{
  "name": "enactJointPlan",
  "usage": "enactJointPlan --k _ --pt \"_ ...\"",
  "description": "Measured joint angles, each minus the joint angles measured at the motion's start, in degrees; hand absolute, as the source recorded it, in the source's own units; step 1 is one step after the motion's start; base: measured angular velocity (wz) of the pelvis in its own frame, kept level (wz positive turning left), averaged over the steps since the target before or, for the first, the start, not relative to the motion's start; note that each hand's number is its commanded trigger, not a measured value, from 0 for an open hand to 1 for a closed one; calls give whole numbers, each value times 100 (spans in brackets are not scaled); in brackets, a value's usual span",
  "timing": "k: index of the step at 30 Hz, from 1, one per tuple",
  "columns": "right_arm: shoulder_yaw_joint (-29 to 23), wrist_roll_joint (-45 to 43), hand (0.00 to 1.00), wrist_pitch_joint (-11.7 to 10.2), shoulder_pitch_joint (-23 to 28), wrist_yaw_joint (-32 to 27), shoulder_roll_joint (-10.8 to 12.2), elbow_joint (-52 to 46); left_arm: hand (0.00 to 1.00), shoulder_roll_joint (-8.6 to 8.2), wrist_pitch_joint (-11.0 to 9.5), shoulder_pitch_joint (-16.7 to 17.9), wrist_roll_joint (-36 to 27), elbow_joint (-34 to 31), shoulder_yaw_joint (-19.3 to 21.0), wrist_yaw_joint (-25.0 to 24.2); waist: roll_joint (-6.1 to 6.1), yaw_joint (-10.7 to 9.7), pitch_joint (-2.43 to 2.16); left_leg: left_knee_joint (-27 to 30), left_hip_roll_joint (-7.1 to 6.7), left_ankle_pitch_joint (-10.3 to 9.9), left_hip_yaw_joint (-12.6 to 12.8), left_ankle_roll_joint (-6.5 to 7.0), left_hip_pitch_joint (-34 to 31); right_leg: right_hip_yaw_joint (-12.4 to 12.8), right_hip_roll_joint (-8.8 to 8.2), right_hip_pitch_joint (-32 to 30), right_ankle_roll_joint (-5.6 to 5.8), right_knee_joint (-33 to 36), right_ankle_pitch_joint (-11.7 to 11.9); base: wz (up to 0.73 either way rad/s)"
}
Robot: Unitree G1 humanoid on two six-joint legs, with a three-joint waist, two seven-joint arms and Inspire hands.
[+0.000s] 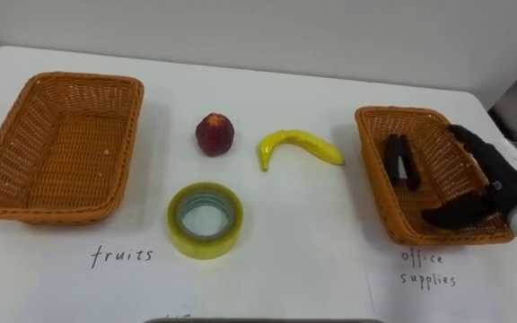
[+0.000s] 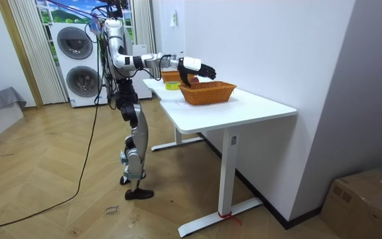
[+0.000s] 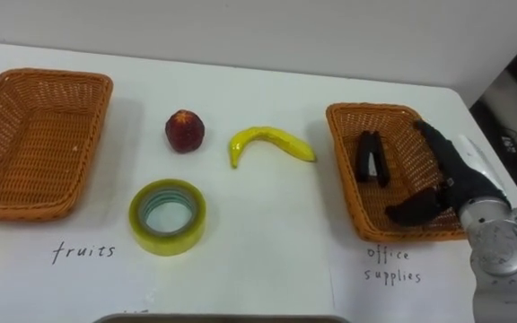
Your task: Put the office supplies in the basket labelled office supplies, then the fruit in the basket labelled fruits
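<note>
Left eye view, nearest us: a roll of yellow-green tape lies flat on the white table, between two handwritten labels at the near edge. Just beyond the label on the right sits the right-hand wicker basket, and we see the right hand hanging over its right half. The fingers are stretched out loosely toward the far rim, the thumb is spread toward the near rim, and the hand grasps nothing. A dark stapler lies on the basket's floor in the left half, to the left of the fingers and clear of them, neither touched nor enclosed.

Farther back, in the middle of the table, a banana lies just left of that basket, and a reddish round fruit sits beside it, both out on the bare tabletop. The left-hand wicker basket stands well apart at the far left.

Room view: we see the robot standing upright at the table's side near two stacked washing machines, its right arm held out level over the basket.
</note>
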Motion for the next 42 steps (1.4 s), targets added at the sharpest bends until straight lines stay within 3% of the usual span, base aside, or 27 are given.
enactJointPlan --k 9,22,25,32,35,42 --pt "1 -137 0 -105 -339 -709 0 -1030 0 -23 -19 32 80 -104 -102 7 80 8 -20 4 4 1 6 0 6 -8 8 -1 0 18 0 0" --pt "63 19 0 -92 -358 -775 1 -1480 0 -73 -6 16 94 123 -101 -1 55 166 -39 7 2 1 8 0 21 -5 2 29 -2 32 7 0" --pt "254 151 0 -97 -359 -774 3 -1480 0 -62 -11 4 26 243 -173 -2 59 144 -35 6 4 1 9 0 53 -11 11 49 -2 58 7 0" --pt "882 440 0 -97 -520 -740 44 -1484 0 -51 -12 -56 30 256 -520 -6 79 328 -23 16 2 1 -4 1 53 -12 11 39 -1 98 6 0" --pt "966 673 0 -106 -540 -742 45 -1515 0 -42 -11 -88 27 256 -619 4 91 458 -14 15 -2 0 -22 2 37 -35 6 30 -1 99 6 3" --pt "1226 900 0 -150 -758 -830 128 -1533 0 -46 -6 -66 30 259 -780 7 126 520 8 15 -3 1 -94 3 -6 -116 5 19 0 94 6 5"
